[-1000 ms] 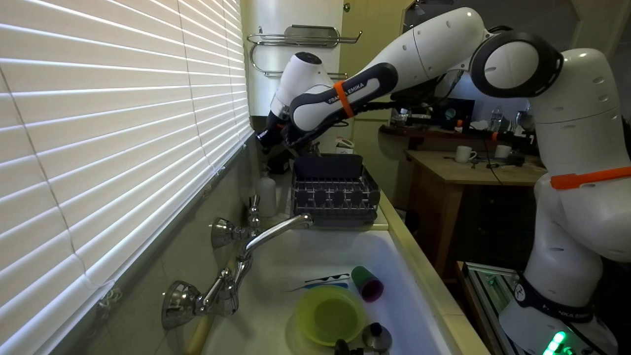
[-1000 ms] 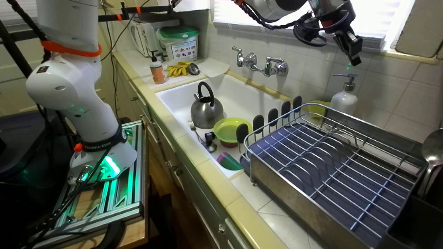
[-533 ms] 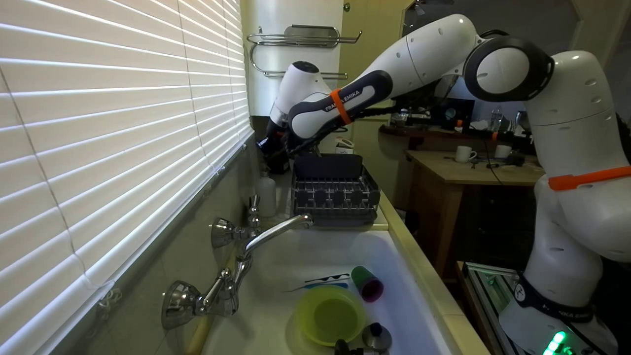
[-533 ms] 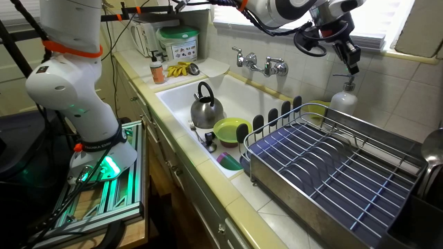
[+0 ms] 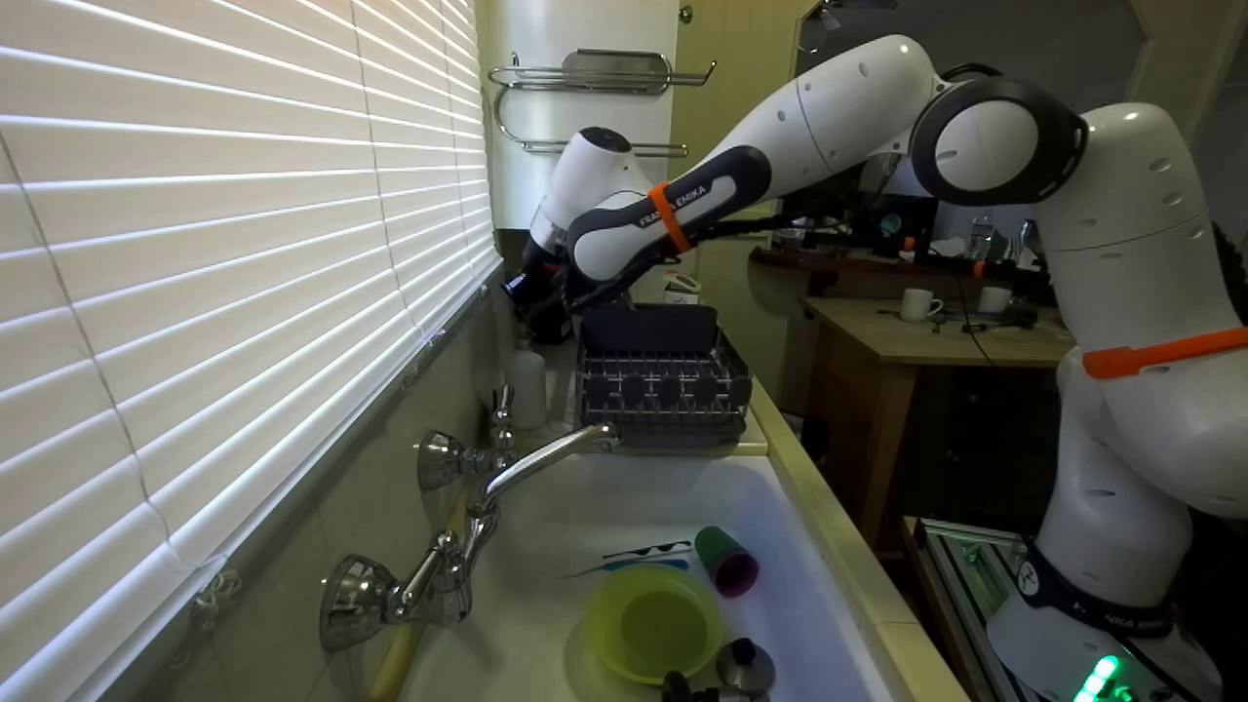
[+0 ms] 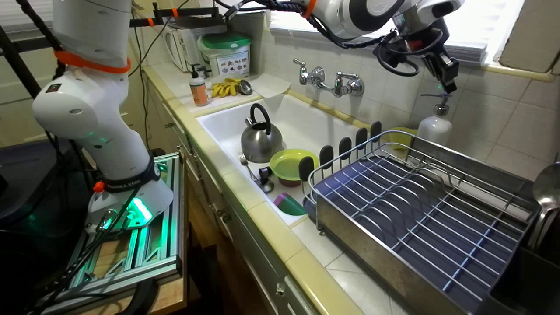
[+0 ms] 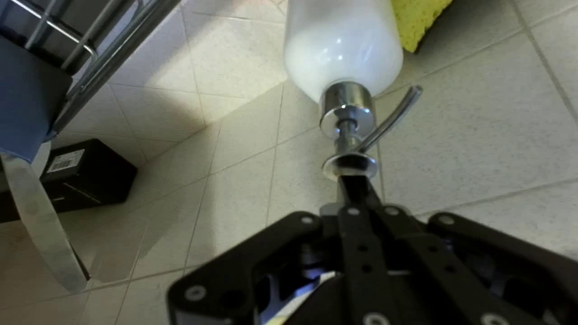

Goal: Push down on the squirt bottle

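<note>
My gripper (image 7: 356, 183) is clenched, its two fingers (image 7: 359, 239) tight together, tips at the top of the metal pump head (image 7: 333, 167). From the wrist view I can't tell whether they bear down on it or only come up to it. The squirt bottle (image 7: 343, 45) under that pump head is white and upright, between the tiled wall (image 6: 494, 109) and the dish rack (image 6: 372, 249), its thin spout (image 7: 395, 118) angled off to one side. Just beside the bottle I've got something yellow (image 7: 417, 20), partly cut off by my wrist view. Past the rack is the white sink (image 6: 306, 113), which I see in both exterior views. In it a tipped green-and-purple cup (image 5: 721, 556) lies nearest the rack end, then a yellow-green bowl (image 6: 294, 162), then a steel kettle (image 6: 261, 142). A chrome faucet (image 5: 551, 460) juts from the wall over the sink. On the counter (image 6: 175, 82) past the sink's far end sit yellow gloves (image 6: 225, 88) and an orange-labelled bottle (image 6: 199, 92) in an exterior view.
</note>
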